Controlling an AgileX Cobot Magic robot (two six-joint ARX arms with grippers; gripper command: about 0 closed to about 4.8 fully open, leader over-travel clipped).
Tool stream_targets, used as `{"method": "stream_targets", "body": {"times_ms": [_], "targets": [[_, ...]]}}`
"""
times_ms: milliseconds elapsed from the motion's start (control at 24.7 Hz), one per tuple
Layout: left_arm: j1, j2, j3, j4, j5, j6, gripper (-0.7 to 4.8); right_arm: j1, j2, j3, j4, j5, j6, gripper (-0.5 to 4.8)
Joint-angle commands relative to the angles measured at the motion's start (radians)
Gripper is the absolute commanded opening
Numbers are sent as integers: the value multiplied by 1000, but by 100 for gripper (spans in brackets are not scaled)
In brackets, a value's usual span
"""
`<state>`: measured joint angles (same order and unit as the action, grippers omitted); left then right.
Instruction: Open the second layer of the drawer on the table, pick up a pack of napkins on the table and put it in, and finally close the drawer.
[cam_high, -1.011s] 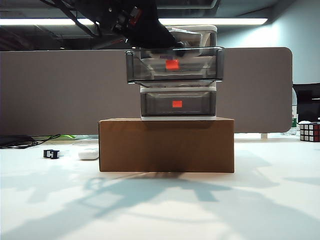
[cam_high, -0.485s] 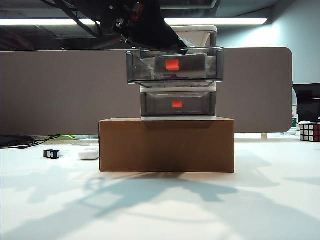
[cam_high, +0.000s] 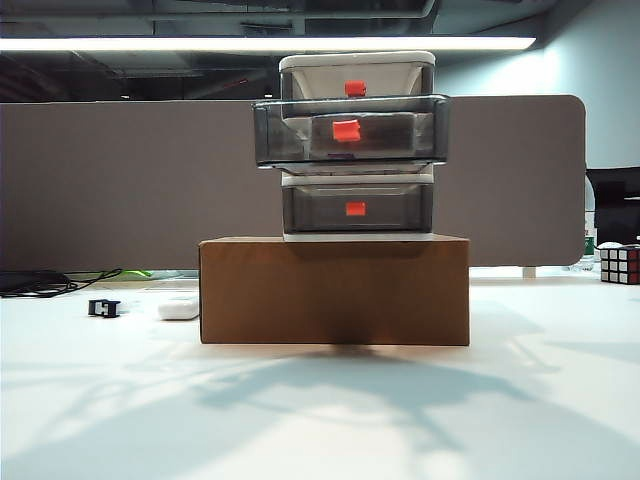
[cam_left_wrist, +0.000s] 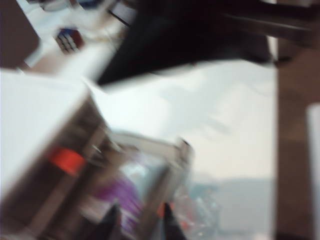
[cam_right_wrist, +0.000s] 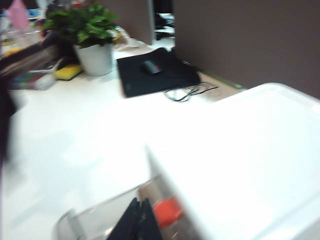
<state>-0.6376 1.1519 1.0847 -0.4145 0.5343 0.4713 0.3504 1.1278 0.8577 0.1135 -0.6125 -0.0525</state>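
The white counter (cam_high: 560, 400) carries a brown cardboard box (cam_high: 334, 290), and the drawer (cam_high: 357, 145) stands on it. The second layer (cam_high: 350, 130) is pulled out toward the near side, with the pack of napkins (cam_left_wrist: 120, 192) inside. The left end effector (cam_left_wrist: 139, 220) hangs above it, slightly open and empty. The right end effector (cam_right_wrist: 139, 220) is above the unit, fingers together, empty.
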Motion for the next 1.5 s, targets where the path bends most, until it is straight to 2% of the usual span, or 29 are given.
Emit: {"method": "stream_targets", "body": {"times_ms": [40,81,243,364,607,728,970,1173,1253,1334,1415,1496], "targets": [[-2,-5,-4,-157,30,19,40,2,68,78,18,19,-2,-5],[-2,-2,-8,-185,26,47,-11,3,97,102,17,18,0,-5],[-2,11,-65,-144,27,71,-5,3,203,215,-39,19,0,-5],[1,64,-152,-12,15,44,-5,3,340,351,-115,18,0,-5],[0,138,-161,114,-16,14,-5,3,378,369,-135,32,-4,-5],[0,194,-161,229,-70,-18,-5,3,378,368,-188,74,-44,-5],[-2,260,-161,411,-178,-64,-5,3,380,368,-269,93,-99,-5],[-3,275,-162,522,-276,-65,-5,3,380,367,-277,98,-110,-5],[-3,275,-162,530,-325,-64,-5,3,380,367,-277,98,-110,-5],[-3,274,-162,514,-328,-65,-5,3,380,368,-273,97,-116,-5],[-2,234,-162,410,-264,-84,-5,3,349,368,-270,87,-166,-5],[-2,145,-176,282,-262,-74,-5,3,273,368,-287,102,-200,-5]]}}
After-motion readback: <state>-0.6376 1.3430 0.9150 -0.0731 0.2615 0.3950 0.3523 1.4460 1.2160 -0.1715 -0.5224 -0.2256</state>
